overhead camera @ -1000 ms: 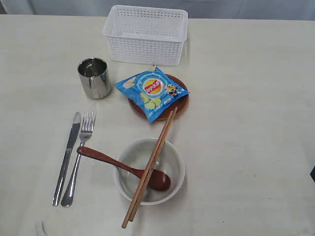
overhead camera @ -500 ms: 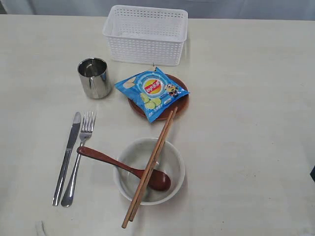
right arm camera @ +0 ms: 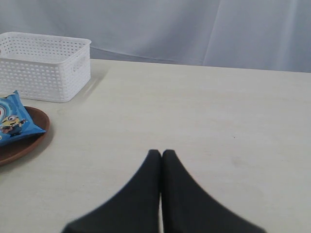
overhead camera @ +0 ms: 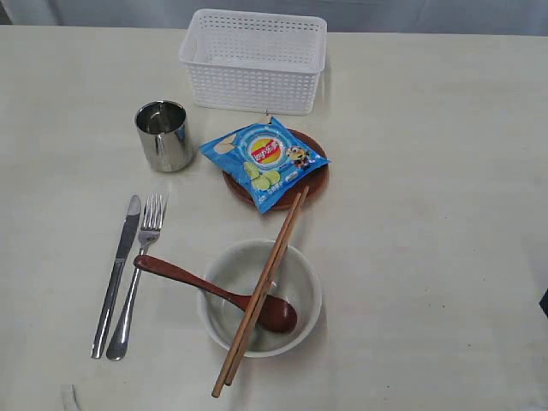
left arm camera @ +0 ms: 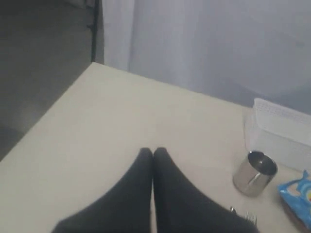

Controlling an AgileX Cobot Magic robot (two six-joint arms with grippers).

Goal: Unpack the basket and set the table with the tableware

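**Basket unpacked, places laid**

The basket (overhead camera: 248, 86) looks empty at 12 o'clock on the worktop (overhead camera: 428, 214). The cup (overhead camera: 163, 135) stands at 10, the knife (overhead camera: 117, 272) and fork (overhead camera: 137, 282) at 8, and the bowl (overhead camera: 224, 265) with spoon (overhead camera: 184, 278) and chopsticks (overhead camera: 274, 265) at 6. The chip bag (overhead camera: 264, 159) lies on the plate (overhead camera: 318, 181) at centre. Little seems left. The left pincer (left arm camera: 153, 151) and right pincer (right arm camera: 161, 153) are pressed shut, holding nothing, well apart from the tableware.
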